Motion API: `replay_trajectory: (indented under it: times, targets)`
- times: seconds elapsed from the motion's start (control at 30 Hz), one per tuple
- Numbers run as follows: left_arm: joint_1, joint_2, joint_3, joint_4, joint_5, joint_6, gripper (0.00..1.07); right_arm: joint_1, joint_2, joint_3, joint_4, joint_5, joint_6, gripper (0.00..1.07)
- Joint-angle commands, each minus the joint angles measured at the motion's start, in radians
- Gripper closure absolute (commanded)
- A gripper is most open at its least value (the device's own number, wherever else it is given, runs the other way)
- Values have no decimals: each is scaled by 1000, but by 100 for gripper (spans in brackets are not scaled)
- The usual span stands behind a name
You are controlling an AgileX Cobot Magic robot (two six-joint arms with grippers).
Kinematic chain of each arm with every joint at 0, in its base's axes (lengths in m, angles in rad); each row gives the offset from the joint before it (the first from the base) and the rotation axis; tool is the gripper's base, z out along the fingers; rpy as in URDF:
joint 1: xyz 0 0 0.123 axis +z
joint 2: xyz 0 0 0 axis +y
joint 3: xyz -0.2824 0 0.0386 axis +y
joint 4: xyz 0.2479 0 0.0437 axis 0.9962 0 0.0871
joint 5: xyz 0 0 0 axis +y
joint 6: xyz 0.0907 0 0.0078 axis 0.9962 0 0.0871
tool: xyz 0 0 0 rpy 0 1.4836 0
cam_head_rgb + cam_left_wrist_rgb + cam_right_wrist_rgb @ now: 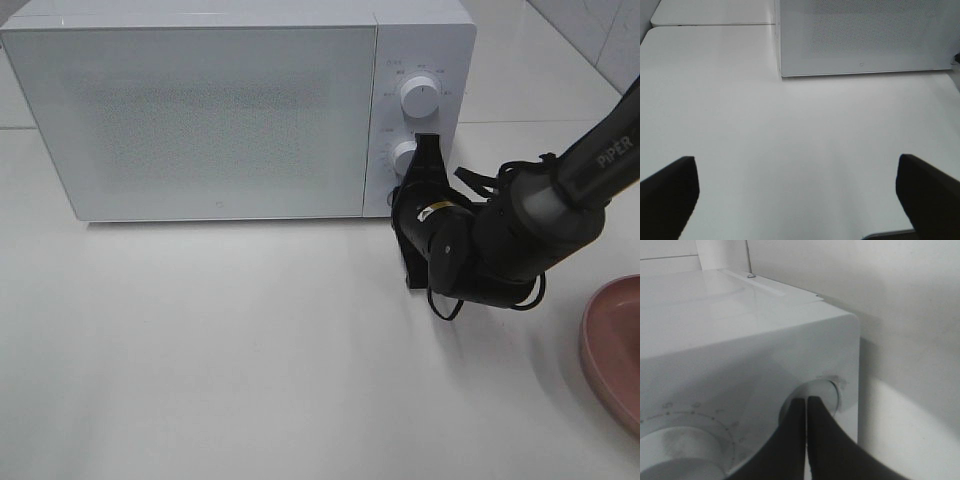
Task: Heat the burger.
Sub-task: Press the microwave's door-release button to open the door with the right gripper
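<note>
Against round lower knob (402,154) on glossy white microwave (220,120), black right claw (428,142) closed; left claw (797,187) agape.

The surface (250,350) is plain white, smooth and matte. 1 white microwave (200,110) stands directly on it toward the back, door shut and facing forward, with 2 round knobs on the panel at its right end. 1 pink plate (615,350) lies at the right edge of the exterior high view, well apart from the microwave and partly cut off by the frame. A thin seam (715,24) crosses the surface to the microwave's left.
</note>
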State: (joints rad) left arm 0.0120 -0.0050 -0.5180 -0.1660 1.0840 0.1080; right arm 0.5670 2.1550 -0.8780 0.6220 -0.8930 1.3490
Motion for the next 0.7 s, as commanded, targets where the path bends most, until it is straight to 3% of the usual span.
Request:
replay_trajectory:
  times: [0.03, 0.7]
  targets:
    - [-4, -17, 3, -5, -15, -3, 7, -10, -2, -26, -5, -51, -30, 107]
    - [-4, -17, 3, -5, -15, -3, 7, -29, 0, -89, 4, -260, -37, 107]
